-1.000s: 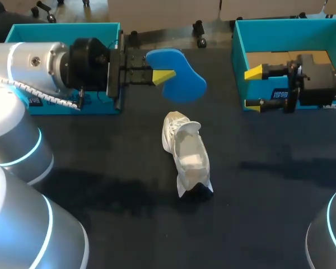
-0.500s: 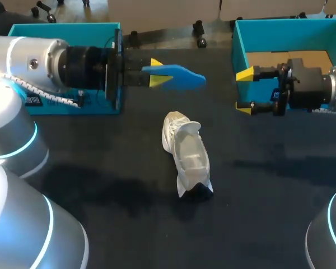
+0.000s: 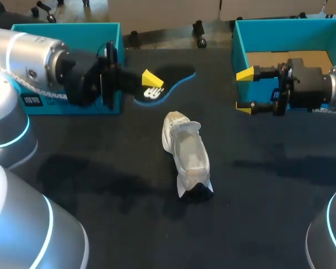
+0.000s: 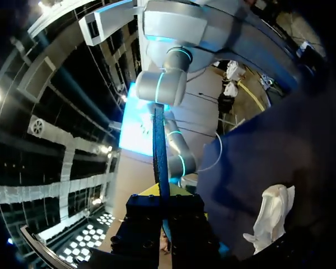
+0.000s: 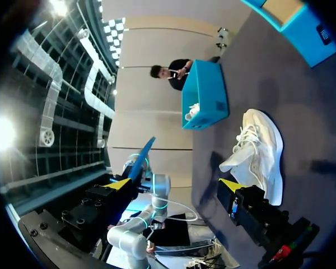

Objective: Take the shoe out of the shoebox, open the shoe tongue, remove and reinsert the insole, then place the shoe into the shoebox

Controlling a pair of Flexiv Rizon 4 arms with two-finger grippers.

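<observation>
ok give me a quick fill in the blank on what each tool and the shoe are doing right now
1. The left tool is shut on the ___.
2. The right tool holds nothing; its fingers stand ___.
3. The ___ shoe lies on the table.
Missing words: insole; open; white.

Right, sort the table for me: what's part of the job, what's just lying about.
Job: shoe; insole, held in left tool; right tool, open; right teal box, likely the shoebox.
Lying about: left teal box, probably.
</observation>
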